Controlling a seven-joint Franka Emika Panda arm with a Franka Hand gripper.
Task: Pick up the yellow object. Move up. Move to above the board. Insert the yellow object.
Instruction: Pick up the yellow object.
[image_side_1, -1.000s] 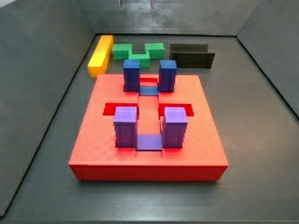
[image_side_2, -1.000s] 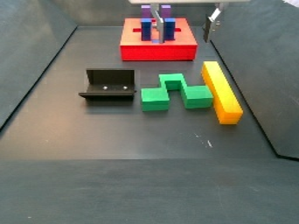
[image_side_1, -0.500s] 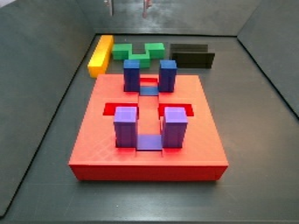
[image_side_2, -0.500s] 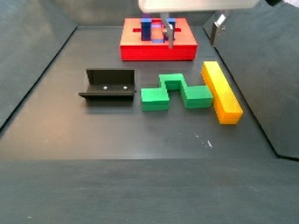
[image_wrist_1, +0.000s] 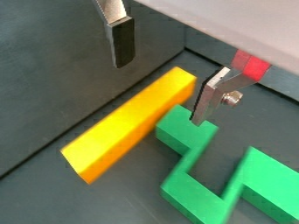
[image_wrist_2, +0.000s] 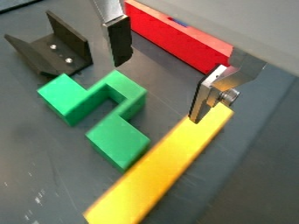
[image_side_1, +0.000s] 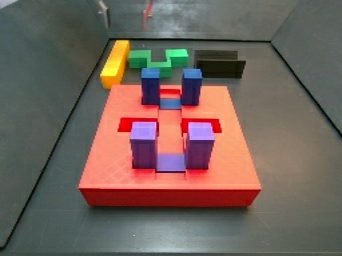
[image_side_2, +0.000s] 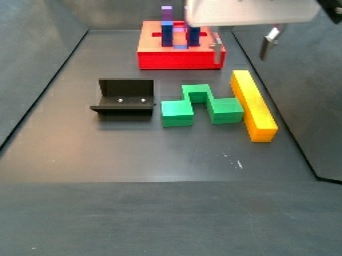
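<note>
The yellow object (image_side_1: 115, 62) is a long yellow-orange bar lying flat on the dark floor beside the green block; it also shows in the other side view (image_side_2: 253, 103) and in both wrist views (image_wrist_1: 131, 122) (image_wrist_2: 163, 171). The board (image_side_1: 170, 165) is a thick red slab with blue and purple posts (image_side_2: 181, 58); only its edge shows in the wrist views (image_wrist_2: 176, 44) (image_wrist_1: 250, 64). My gripper (image_side_2: 245, 45) is open and empty. It hangs in the air above roughly the middle of the bar, with its fingers (image_wrist_1: 121, 39) apart on either side (image_wrist_2: 163, 70).
A green notched block (image_side_2: 201, 104) lies right beside the bar, close to one finger (image_wrist_1: 222, 175) (image_wrist_2: 93, 105). The fixture (image_side_2: 123, 98) stands beyond the green block (image_side_1: 221, 64) (image_wrist_2: 52, 52). Dark walls enclose the floor.
The gripper has moved from over the green block sideways towards the yellow bar and a little lower. The pieces and the board have not moved.
</note>
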